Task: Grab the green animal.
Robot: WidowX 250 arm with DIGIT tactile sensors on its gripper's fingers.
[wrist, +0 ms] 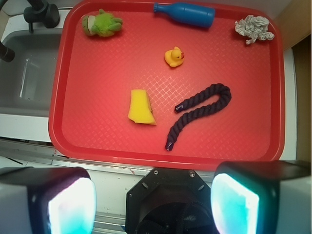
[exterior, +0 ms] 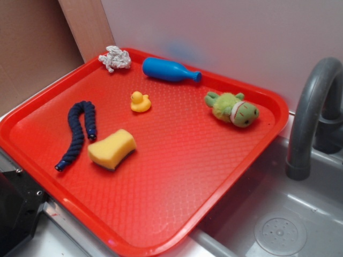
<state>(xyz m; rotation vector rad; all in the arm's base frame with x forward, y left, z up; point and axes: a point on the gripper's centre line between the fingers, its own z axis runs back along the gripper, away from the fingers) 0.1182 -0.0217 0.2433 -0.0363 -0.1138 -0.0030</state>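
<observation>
A large red tray [exterior: 177, 176] fills most of the exterior view and rests tilted, one edge propped over the rim of a grey sink [exterior: 300, 214] at the lower right, beside a grey faucet [exterior: 313, 107]. All loose objects are laid out on it well apart from one another, seemingly so that each can be reached without disturbing the rest.

Across the left half of the exterior view a dark blue braided rope [exterior: 79, 131] is curled in a hook shape, with a yellow sponge [exterior: 111, 149] just beside its upper end. A blue bottle [exterior: 170, 70] lies on its side near the tray's upper edge, and a crumpled wad of white paper [exterior: 114, 58] sits in the upper left corner.

The green animal [exterior: 233, 109] is found near the tray's right edge, in the upper right of the exterior view and the upper left of the wrist view [wrist: 101, 24]. It lies on its side, free and untouched. A small yellow duck [exterior: 140, 101] stands near the middle, well apart from it.

The gripper [wrist: 153, 195] is seen only in the wrist view, at the bottom of the frame, high above the tray's near edge. Its two fingers [wrist: 63, 200] are spread wide, nothing between them. The grab is judged not yet begun.
</observation>
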